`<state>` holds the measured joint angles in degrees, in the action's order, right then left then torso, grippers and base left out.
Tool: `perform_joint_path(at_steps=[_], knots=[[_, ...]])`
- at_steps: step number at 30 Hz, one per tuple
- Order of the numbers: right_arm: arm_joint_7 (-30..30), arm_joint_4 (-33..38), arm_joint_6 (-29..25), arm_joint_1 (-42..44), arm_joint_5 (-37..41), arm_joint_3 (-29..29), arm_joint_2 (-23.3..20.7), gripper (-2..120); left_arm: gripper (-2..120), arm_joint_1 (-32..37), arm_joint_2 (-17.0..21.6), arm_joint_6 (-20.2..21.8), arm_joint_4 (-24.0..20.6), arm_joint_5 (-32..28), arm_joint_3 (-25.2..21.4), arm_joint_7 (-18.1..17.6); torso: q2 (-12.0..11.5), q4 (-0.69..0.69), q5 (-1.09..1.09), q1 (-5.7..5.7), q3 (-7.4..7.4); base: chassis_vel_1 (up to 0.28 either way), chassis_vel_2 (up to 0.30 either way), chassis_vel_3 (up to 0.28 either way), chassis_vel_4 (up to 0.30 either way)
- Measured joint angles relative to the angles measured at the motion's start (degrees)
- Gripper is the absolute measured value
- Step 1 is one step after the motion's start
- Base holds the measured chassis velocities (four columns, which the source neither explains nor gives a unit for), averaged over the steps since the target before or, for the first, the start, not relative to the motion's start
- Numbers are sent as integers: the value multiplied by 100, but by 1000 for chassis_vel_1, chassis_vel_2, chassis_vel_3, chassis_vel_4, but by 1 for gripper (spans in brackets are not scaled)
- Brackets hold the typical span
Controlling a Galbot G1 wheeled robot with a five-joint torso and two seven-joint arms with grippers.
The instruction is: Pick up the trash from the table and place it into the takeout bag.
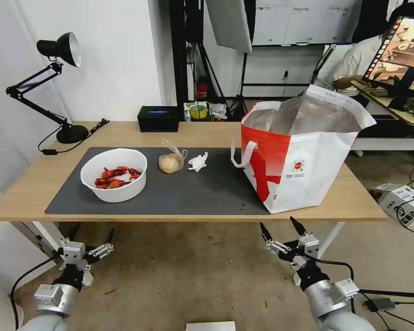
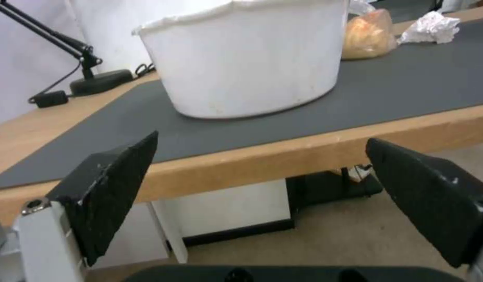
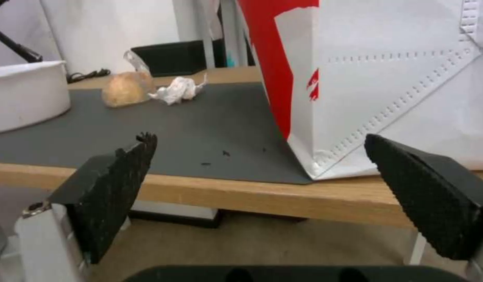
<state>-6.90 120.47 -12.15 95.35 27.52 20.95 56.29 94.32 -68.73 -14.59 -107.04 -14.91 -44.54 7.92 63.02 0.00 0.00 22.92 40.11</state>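
Observation:
On the dark mat of the table point(image 1: 41, 184) stands a white round bowl point(image 1: 114, 174) of red crayfish shells at the left. A clear bag with a tan bun point(image 1: 171, 162) and a crumpled white tissue point(image 1: 198, 162) lie mid-table. The red-and-white takeout bag point(image 1: 303, 151) stands open at the right end. Both arms hang below the table's front edge. My left gripper point(image 1: 93, 238) is open and empty, facing the bowl point(image 2: 241, 66). My right gripper point(image 1: 280, 227) is open and empty, facing the bag's lower corner point(image 3: 388, 86).
A black desk lamp point(image 1: 60, 50) stands at the back left and a black rectangular box point(image 1: 158, 118) at the back middle. A person sits at a desk far right behind. Cardboard box and cables lie on the floor at right.

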Motion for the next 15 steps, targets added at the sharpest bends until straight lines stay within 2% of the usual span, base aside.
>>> perform_joint_path(at_steps=[7,15], knots=[[3,17,107,-135,5,-194,-48,100,100,-4,53,8,-34,-17,-16,18,0,-1,0,0,0,0,0,0,0],[113,111,489,-1061,244,-839,-631,100,100,-5,126,25,-107,-28,-22,27,0,1,-1,0,0,0,0,0,0]])
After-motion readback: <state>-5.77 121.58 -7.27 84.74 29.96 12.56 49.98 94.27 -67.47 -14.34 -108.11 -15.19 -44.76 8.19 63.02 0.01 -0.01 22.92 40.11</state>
